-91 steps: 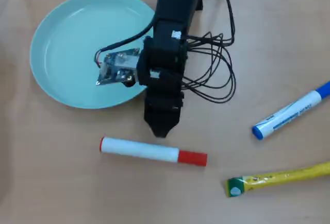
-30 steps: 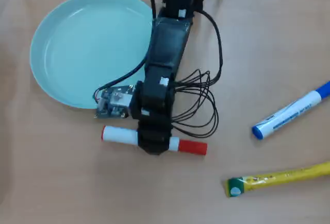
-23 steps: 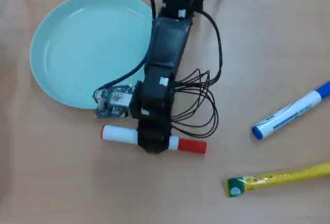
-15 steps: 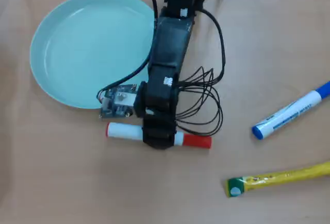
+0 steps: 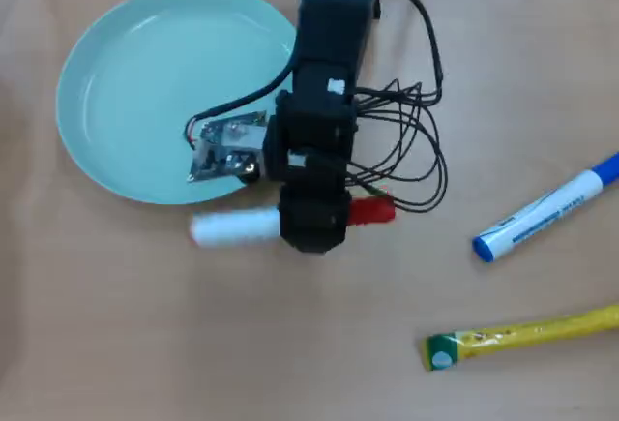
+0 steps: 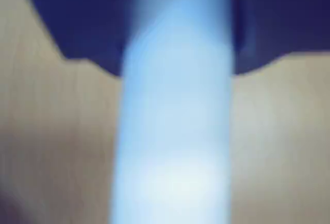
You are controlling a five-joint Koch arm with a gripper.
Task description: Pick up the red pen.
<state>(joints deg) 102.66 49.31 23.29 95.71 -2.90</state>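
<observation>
Table (image 5: 116,344): tan surface, everything rests on it. Teal plate (image 5: 116,63) sits near the far-left corner in the overhead view, empty. Arm reaches down from the far edge, cables looped on its right.

Pincer (image 5: 313,232) is clamped across the red pen (image 5: 232,227) at mid-barrel; jaws are hidden under the housing from above, but in the wrist view the white barrel (image 6: 175,131) fills the frame right between the dark jaws, so it is judged closed on the pen. Pen is blurred in the overhead view, red cap pointing right, white end left, just below the plate's rim.

Blue-capped marker (image 5: 546,210) is at the right edge, yellow tube (image 5: 522,337) near the near-right corner; both untouched.

Progress: grasp made, lift judged under way; clear raise off the table is left to confirm.

Versus half a second ago: pen and pincer have shifted toward the plate, pen now motion-blurred, arm pulled back.
</observation>
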